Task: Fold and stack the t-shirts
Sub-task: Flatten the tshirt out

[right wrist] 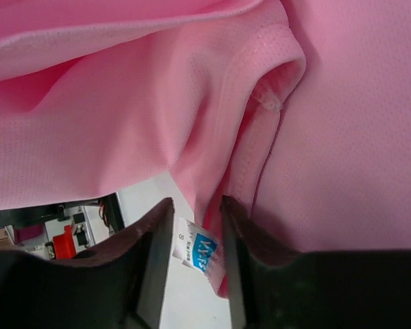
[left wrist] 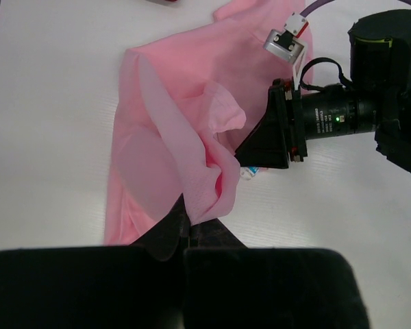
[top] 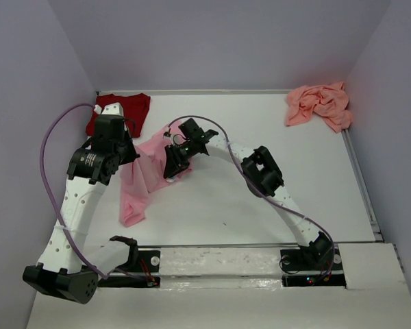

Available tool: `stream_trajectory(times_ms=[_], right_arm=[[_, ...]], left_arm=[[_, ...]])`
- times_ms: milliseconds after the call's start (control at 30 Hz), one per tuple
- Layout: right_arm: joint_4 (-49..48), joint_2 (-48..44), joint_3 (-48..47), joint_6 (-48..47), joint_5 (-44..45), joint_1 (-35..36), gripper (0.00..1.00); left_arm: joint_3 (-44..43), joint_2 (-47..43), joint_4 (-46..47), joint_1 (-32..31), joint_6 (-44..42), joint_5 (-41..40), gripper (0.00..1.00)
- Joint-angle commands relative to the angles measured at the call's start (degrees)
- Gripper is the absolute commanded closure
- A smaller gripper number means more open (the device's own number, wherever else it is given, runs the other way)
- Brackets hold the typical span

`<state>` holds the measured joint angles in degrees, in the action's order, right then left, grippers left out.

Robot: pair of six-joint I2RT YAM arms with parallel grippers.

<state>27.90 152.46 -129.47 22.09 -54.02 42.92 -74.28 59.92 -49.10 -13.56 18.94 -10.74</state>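
The light pink t-shirt (top: pixel 138 188) lies bunched and partly lifted at the left middle of the table (top: pixel 260 199). My left gripper (top: pixel 128 155) is shut on a fold of it (left wrist: pixel 198 199), pinched at the fingertips (left wrist: pixel 188 221). My right gripper (top: pixel 172 168) hangs over the shirt's collar (right wrist: pixel 250 164). Its jaws stand apart (right wrist: pixel 195 212), with the white neck label (right wrist: pixel 200 255) and a collar fold between them. A dark red t-shirt (top: pixel 123 110) lies folded at the back left. A salmon-pink t-shirt (top: pixel 320 104) sits crumpled at the back right.
Grey walls close in the table on the left, back and right. The right arm (top: pixel 264 171) arches across the table's middle. A purple cable (top: pixel 51 157) loops beside the left arm. A raised white strip (top: pixel 219 260) runs along the near edge.
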Motion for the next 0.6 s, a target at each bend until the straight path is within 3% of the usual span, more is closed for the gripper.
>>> stream_trajectory(times_ms=[0,100,267,567], right_arm=[[2.51,-1.55,1.50,-1.78,1.11,1.12,0.64],[2.95,-1.82,2.81,-2.49,1.28,1.64,0.67],[3.56,-1.73,3.52,-2.22,1.02,2.17,0.99],[4.36,-6.02,3.78,-1.09,1.02,1.56,1.00]], left_arm=[[-0.60,-0.33,1.55,-0.41,-0.83,-0.51,1.00],[-0.69,-0.33,1.64,-0.41,-0.75,-0.86,1.00],[-0.69,0.02,1.90,-0.41,-0.75,-1.12,1.00],[-0.69,0.28,2.43,-0.41,-0.75,-2.26,1.00]])
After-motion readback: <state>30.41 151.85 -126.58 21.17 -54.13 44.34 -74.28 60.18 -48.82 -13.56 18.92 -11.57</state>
